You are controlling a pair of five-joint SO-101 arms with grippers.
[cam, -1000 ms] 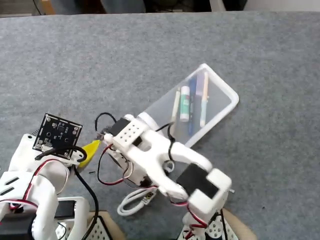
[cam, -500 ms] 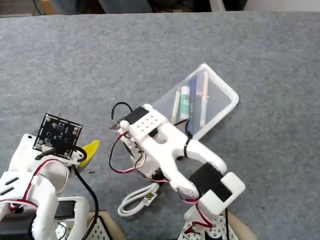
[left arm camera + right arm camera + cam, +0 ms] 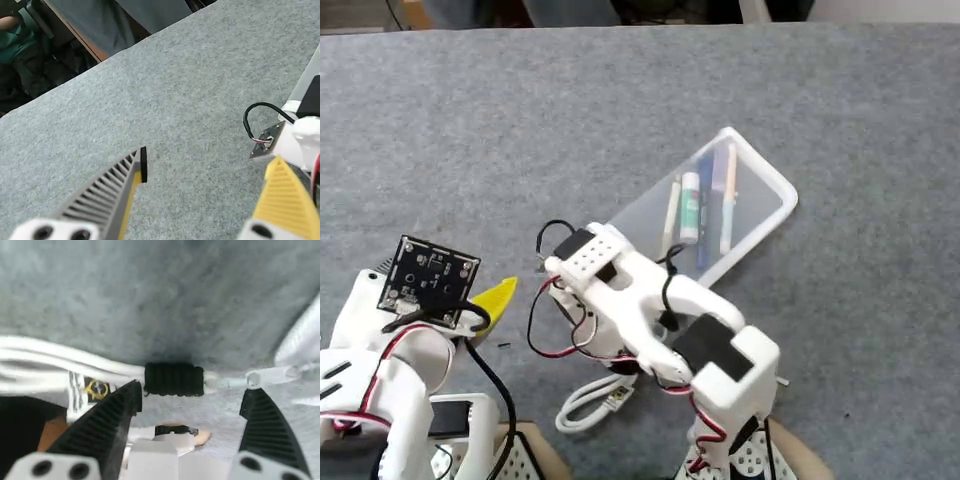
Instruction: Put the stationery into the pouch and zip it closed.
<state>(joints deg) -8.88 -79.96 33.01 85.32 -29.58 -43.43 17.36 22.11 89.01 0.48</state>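
The clear, white-rimmed pouch [image 3: 640, 215] lies flat at a slant, holding pens [image 3: 728, 205] and a white tube [image 3: 691, 207].

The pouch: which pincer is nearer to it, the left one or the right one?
Right. The right pincer is open just at the near end of the pouch, above the white cable. The left pincer, also open, is farther to the side, over grey table.

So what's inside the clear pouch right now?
Five items: a pale green pen, a white tube, a blue pen, a purple item and an orange pen. The right arm covers the pouch's near end, so anything there is hidden.
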